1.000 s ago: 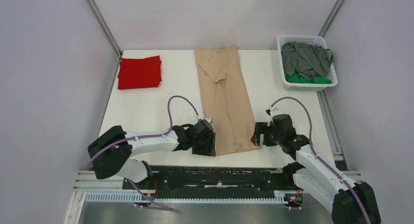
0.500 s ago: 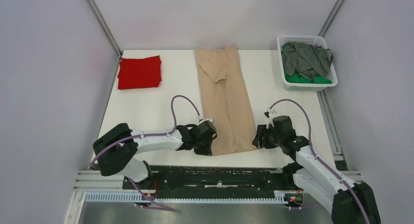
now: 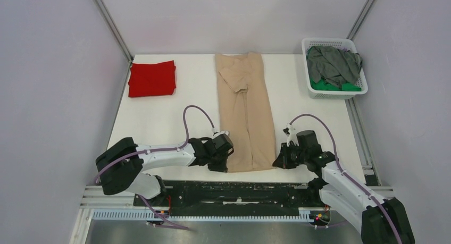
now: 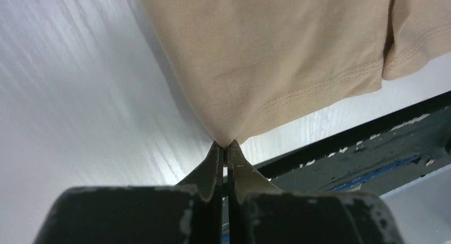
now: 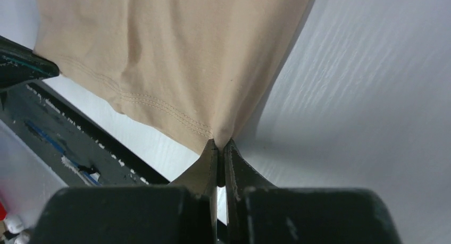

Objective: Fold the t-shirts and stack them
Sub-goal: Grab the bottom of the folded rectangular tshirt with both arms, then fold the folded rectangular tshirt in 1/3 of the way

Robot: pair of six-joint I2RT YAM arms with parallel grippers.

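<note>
Top external view: a folded red t-shirt (image 3: 152, 78) is seen at the far left of the desk (image 3: 159, 122). The left tool (image 4: 224, 148) is closed tight on the near left hem corner of the beige t-shirt (image 3: 244, 111), which is laid lengthwise down the middle. Its near right corner is pinched by the right tool (image 5: 218, 144). At the far right, a grey t-shirt (image 3: 334, 63) and a green t-shirt (image 3: 331, 86) are heaped in a white basket (image 3: 328, 41).
</note>
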